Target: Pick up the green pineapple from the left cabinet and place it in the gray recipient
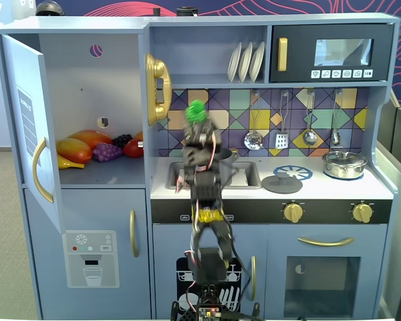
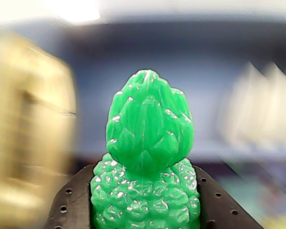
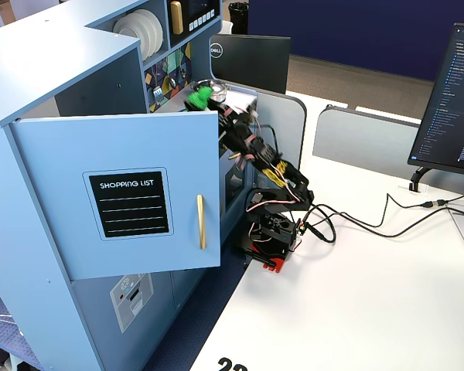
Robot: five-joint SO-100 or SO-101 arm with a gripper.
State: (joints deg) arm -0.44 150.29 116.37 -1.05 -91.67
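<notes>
Fixed view, front: the end effector [image 1: 198,124] is clamping the green pineapple [image 1: 196,111], a bumpy glossy plastic piece, above the sink area, right of the left cabinet [image 1: 87,100], whose door is standing open.

Wrist view: black perforated fingers [image 2: 69,205] are pressing both sides of the pebbled oval body [image 2: 145,195], leafy crown upward.

Fixed view, side: the pineapple [image 3: 199,98] is showing just beyond the cabinet door [image 3: 124,201]; the gray recipient is hidden.

One fixed view faced the light blue toy kitchen [image 1: 207,200] frontally; another looked down from its door side; the wrist view sat close behind the bumpy green plastic pineapple [image 2: 148,157].
</notes>
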